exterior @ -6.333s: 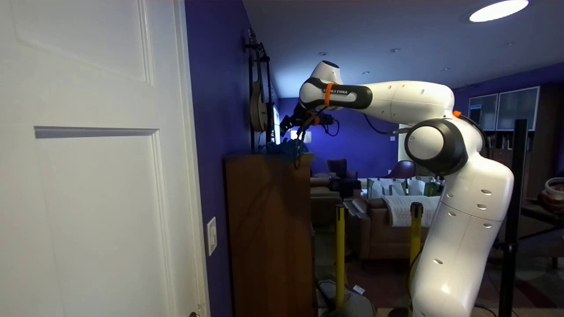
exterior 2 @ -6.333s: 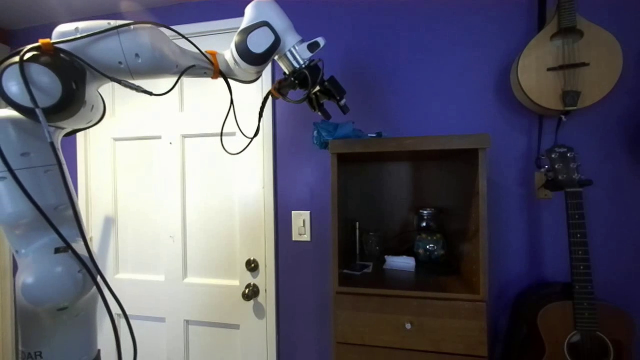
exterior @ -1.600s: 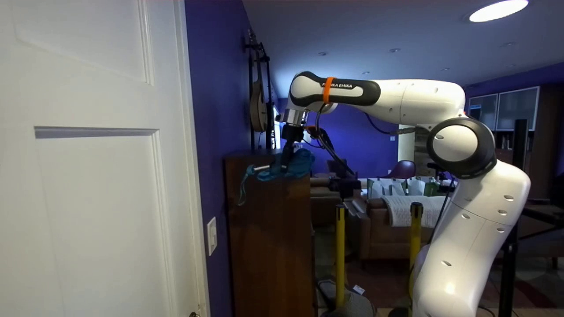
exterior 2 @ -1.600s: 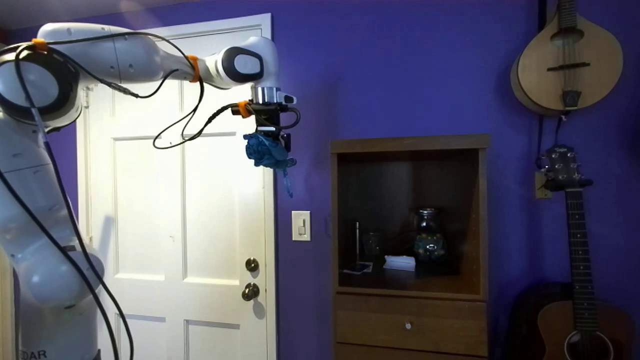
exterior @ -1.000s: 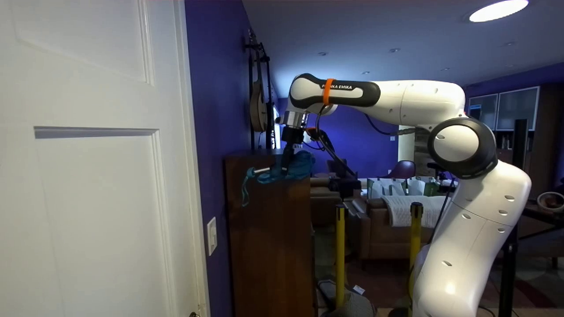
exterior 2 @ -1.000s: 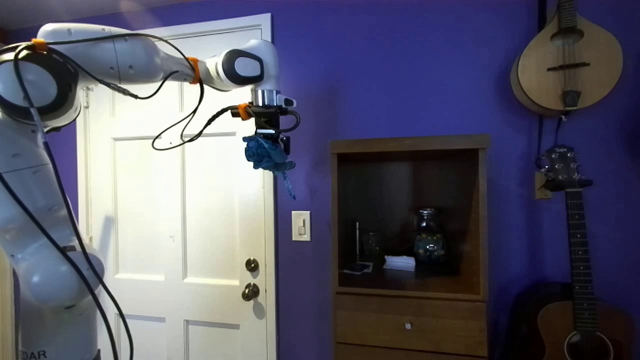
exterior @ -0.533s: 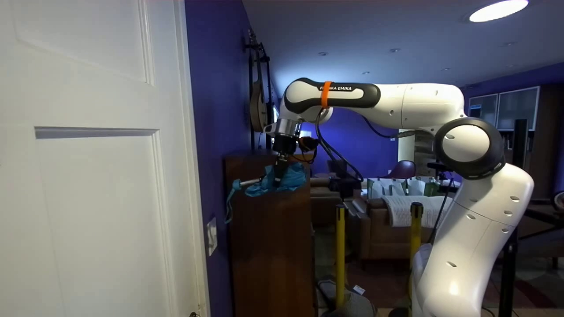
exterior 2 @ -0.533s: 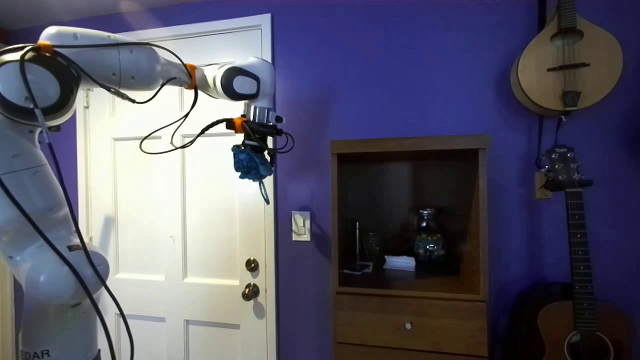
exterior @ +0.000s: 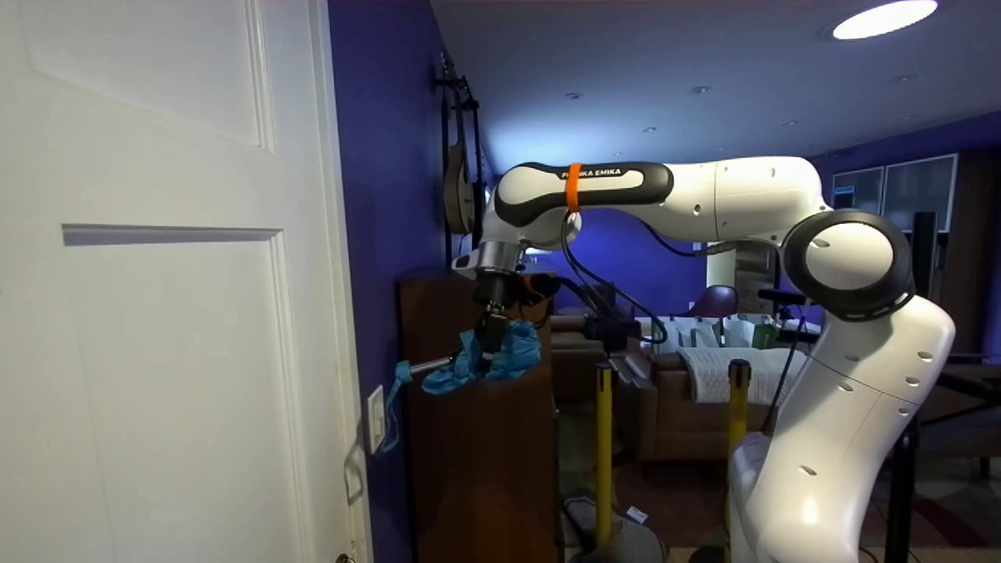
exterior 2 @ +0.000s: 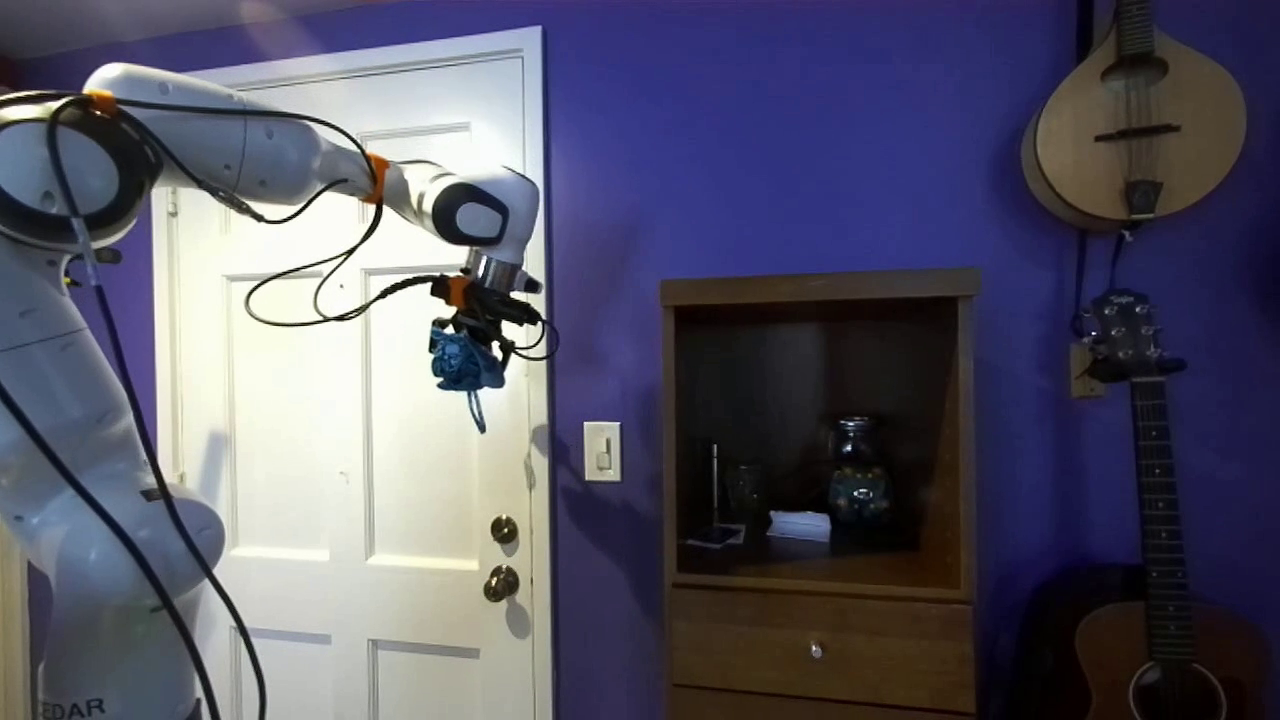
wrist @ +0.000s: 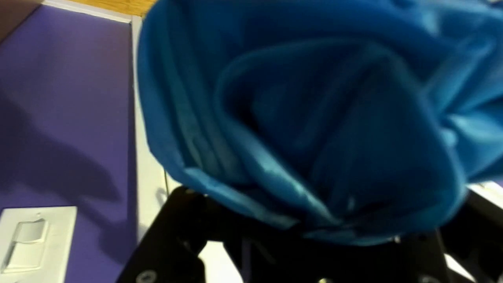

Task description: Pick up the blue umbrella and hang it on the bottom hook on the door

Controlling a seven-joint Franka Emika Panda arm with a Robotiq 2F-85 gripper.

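I saw the fingers (exterior: 493, 334) clamped on one blue umbrella (exterior: 521, 350) in mid-air, its single strap (exterior: 396, 387) dangling. In an exterior view it showed in front of one white door (exterior 2: 295, 450) with two brass fittings (exterior 2: 502, 583); two yellow posts (exterior: 604, 453) stood farther back.

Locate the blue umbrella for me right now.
The blue umbrella is gripped in the claw; in an exterior view it shows in front of the right side of the white door, above the doorknob and left of the light switch.
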